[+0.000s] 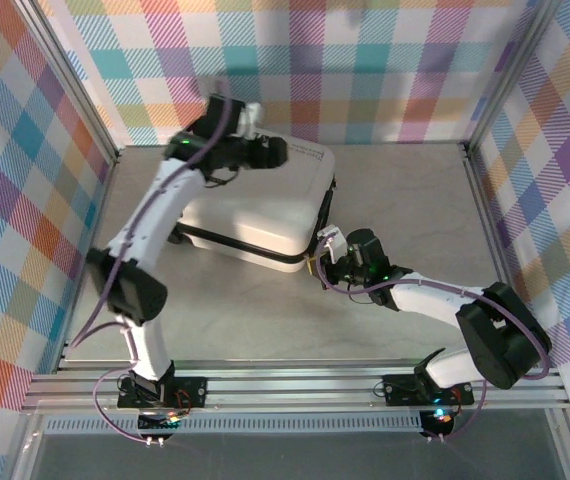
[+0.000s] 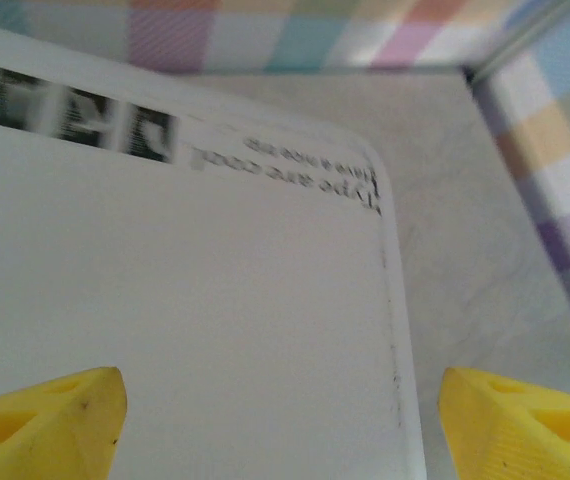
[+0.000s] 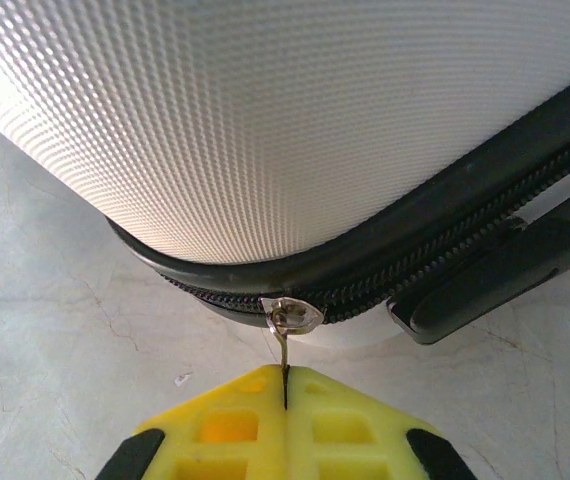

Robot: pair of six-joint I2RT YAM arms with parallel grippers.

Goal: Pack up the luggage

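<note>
The right gripper is pinching shut on the small silver zipper pull of the white hard-shell suitcase just ahead of its fingertips, where tugging along the black zipper track looks safest, while the left gripper is hovering wide open above the shell.
</note>
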